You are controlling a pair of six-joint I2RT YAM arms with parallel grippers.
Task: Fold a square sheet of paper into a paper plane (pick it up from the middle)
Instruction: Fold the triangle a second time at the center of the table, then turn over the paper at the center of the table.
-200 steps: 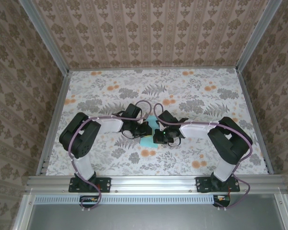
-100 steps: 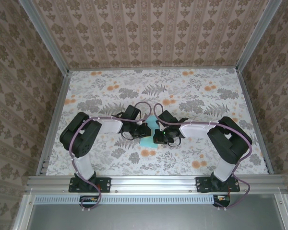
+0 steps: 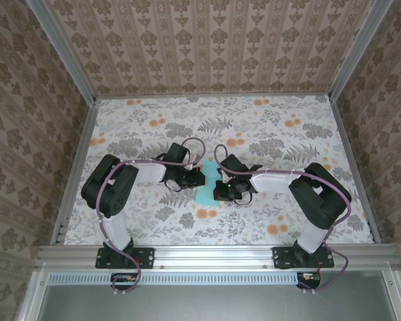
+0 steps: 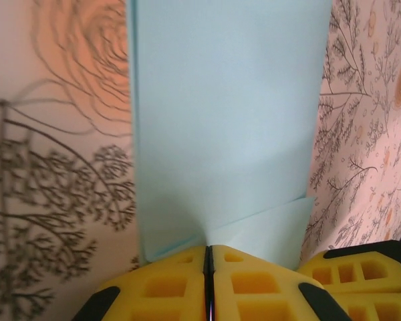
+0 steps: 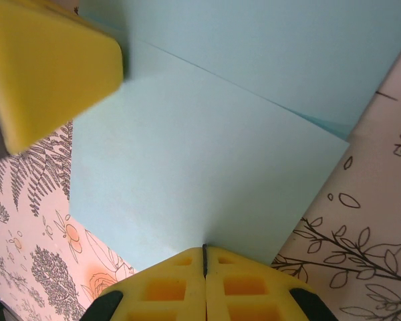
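A floral-patterned table (image 3: 287, 134) is seen from above, with two black robot arms reaching inward from the near edge until they almost meet at its middle. Between them the square sheet of paper (image 3: 204, 194), light teal, is laid flat on the table, its long side running from near to far. The left hand (image 3: 195, 178) is placed at the sheet's left edge and the right hand (image 3: 220, 192) at its right edge, a little nearer. In both wrist views the yellow fingers are seen close together, the left pair with a slight gap, their tips set against the paper's border; whether a layer is caught between them cannot be told. From the right wrist, two layers are seen, one lying over the other, with a straight edge line crossing the sheet and a strip of the lower layer showing past it. From the left wrist, a corner of a lower layer is seen poking out near the fingertips. It is judged that a first fold has been made, or is being flattened. No pointed nose, angled corner folds or wings are to be seen, so most of the folding is judged to be left.
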